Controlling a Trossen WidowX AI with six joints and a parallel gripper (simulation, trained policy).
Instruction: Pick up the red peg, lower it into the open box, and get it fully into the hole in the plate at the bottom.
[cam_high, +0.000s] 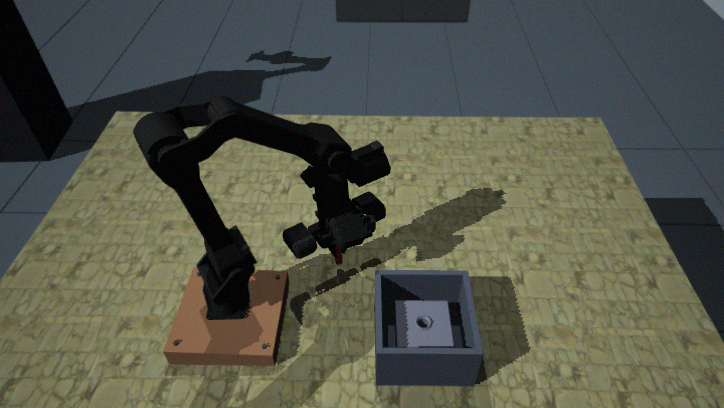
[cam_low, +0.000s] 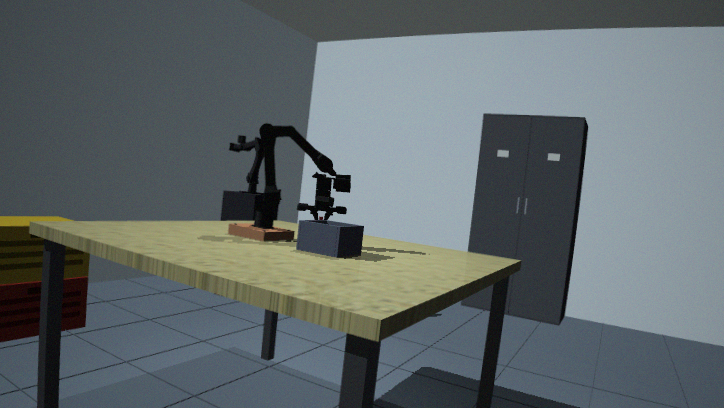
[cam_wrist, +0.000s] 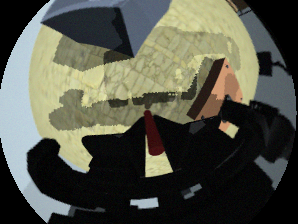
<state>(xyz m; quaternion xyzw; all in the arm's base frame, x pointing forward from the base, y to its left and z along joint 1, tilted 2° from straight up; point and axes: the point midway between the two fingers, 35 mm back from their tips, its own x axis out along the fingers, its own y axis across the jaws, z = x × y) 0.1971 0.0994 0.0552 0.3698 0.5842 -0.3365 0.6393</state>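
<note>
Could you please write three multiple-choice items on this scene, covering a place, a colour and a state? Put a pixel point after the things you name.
1. Where is the pale plate?
A) On the orange base
B) Inside the open box
C) On the floor

2. What colour is the arm's base plate?
A) Orange-brown
B) Green
C) White

3. How is the gripper?
A) Wide open
B) Shut on nothing
C) Shut on the red peg

1: B, the pale plate (cam_high: 436, 334) shows within the open box (cam_high: 425, 367) (cam_low: 316, 239) (cam_wrist: 90, 37).
2: A, the base plate (cam_high: 189, 344) (cam_low: 243, 232) (cam_wrist: 204, 97) looks orange-brown.
3: C, the gripper (cam_high: 338, 249) (cam_low: 321, 218) (cam_wrist: 148, 118) has the red peg (cam_high: 338, 255) (cam_wrist: 155, 140) between its fingers.
</note>
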